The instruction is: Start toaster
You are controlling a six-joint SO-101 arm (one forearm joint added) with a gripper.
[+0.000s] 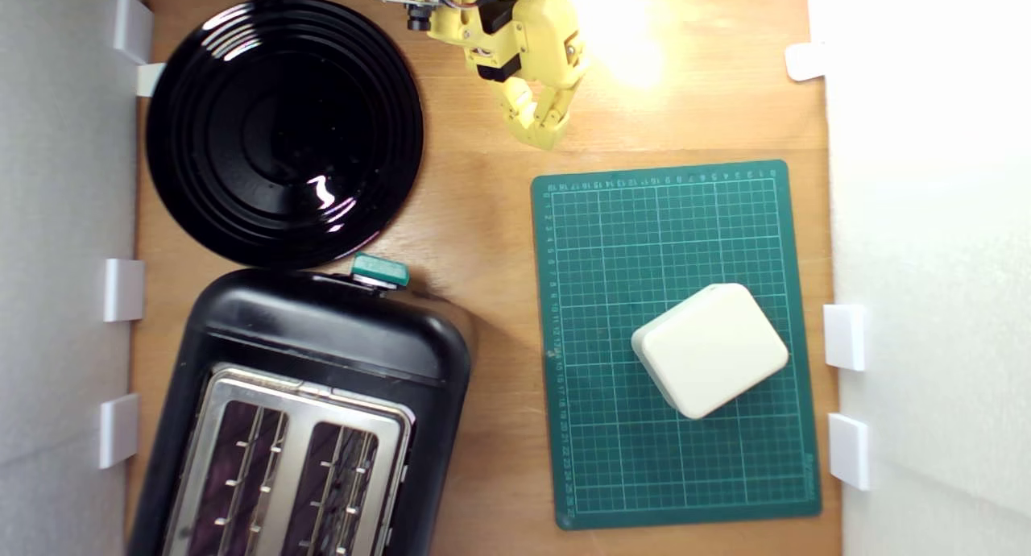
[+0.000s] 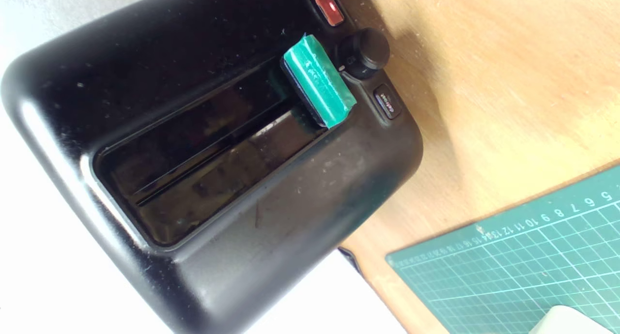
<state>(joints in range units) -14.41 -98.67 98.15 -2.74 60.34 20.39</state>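
Here, toaster [image 1: 322,363] long axis running top-to-bottom in exterior view, lever [image 1: 379,271] end facing plate [image 1: 283,129], end effector [image 1: 541,129] pinched narrow, empty

A bare wooden desk [image 1: 483,217] runs between two white foam walls, one [image 1: 64,217] along the exterior view's left and one [image 1: 934,217] along its right. Small white brackets [image 1: 123,289] sit where each wall meets the desk edge, three on the left and others [image 1: 844,337] on the right. Bright light washes out a patch of wood [image 1: 636,40] at the far edge.
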